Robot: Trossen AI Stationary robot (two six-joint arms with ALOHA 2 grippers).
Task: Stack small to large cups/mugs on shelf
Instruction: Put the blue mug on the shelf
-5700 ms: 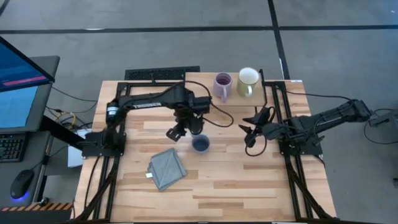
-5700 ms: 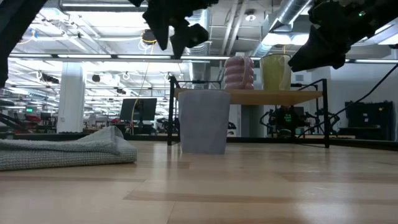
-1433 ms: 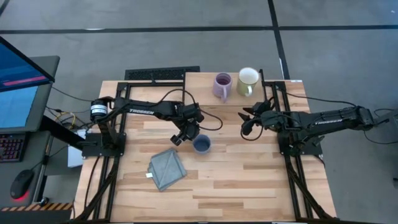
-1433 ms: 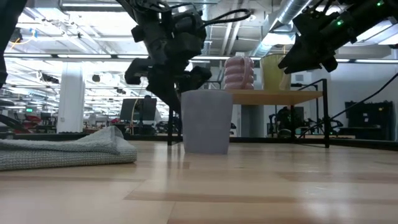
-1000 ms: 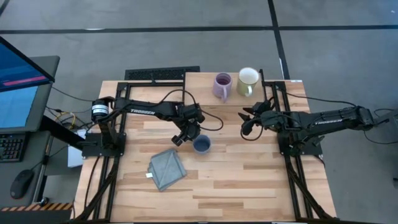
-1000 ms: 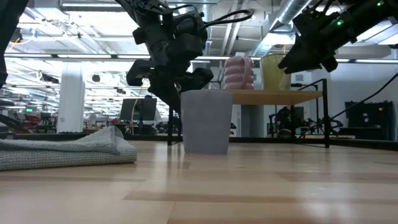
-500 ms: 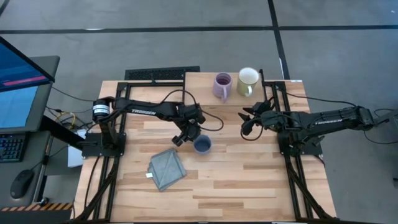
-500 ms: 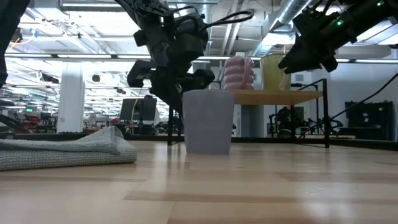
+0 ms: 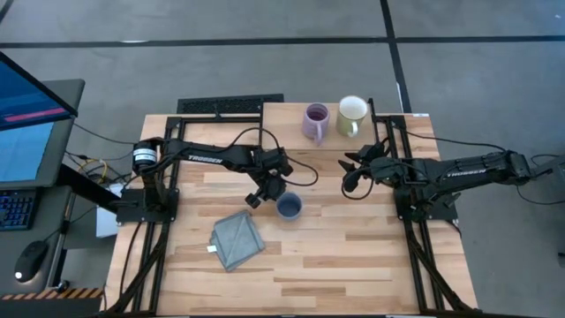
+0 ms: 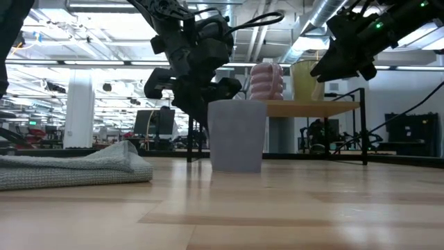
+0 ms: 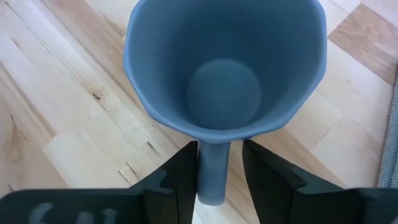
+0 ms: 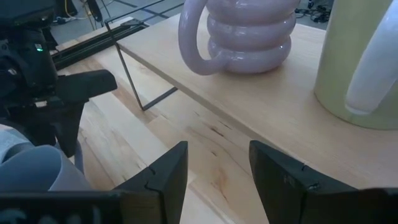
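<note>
A dusty blue mug (image 9: 289, 207) stands upright on the tabletop, its handle turned toward my left gripper (image 9: 267, 194). That gripper slants down with its two fingers on either side of the handle (image 11: 212, 174), open. The lavender mug (image 9: 315, 119) and the cream mug (image 9: 352, 113) stand side by side on the light-wood shelf (image 9: 282, 119) at the table's far edge. My right gripper (image 9: 351, 177) hangs open in the air in front of the shelf, holding nothing. My left gripper straddles the blue mug's handle, slanting down from the table's left and far side. One finger (image 11: 185, 177) lies against the side of the handle (image 11: 203, 171). A narrow strip of wood shows between the handle and the other finger. The mug stands on its base on the table.
A folded grey-blue cloth (image 9: 237, 238) lies on the tabletop near the front, left of the blue mug. The shelf's thin black legs (image 10: 188, 132) stand behind the mug. Bare wood lies between the mug and the right arm.
The blue mug has slid a little toward the table's right edge, staying upright on its base. My left gripper has come down to the mug's handle. My right gripper has moved a little.
</note>
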